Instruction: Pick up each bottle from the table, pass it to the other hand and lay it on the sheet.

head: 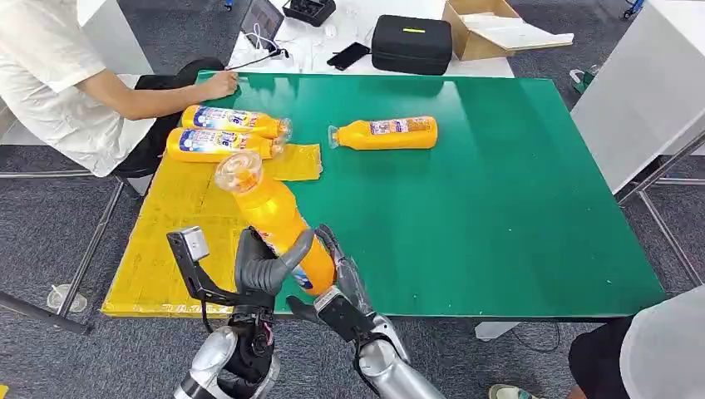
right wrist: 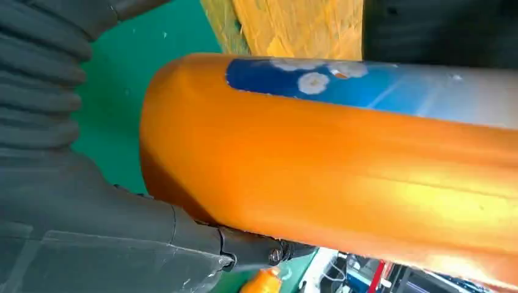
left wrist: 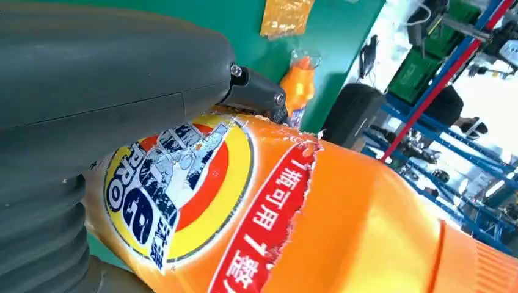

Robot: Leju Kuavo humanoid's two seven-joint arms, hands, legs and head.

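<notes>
An orange detergent bottle [head: 270, 212] with a clear cap is held tilted above the table's near edge, cap pointing away from me. My left hand [head: 266, 266] wraps its lower body from the left, and my right hand [head: 341, 287] clasps it from the right. The left hand [left wrist: 91, 91] lies over the bottle's label [left wrist: 183, 195]. The right hand [right wrist: 91, 244] lies against the bottle [right wrist: 336, 152]. Two bottles [head: 233, 121] [head: 218, 144] lie on the yellow sheet [head: 175, 216]. Another bottle [head: 387, 133] lies on the green table [head: 499, 208].
A seated person at the far left rests a hand [head: 220, 83] on the table's far corner. Behind the table lie a black case [head: 411, 41], a cardboard box [head: 482, 29] and a phone [head: 347, 56]. Another person [head: 657, 349] is at the near right.
</notes>
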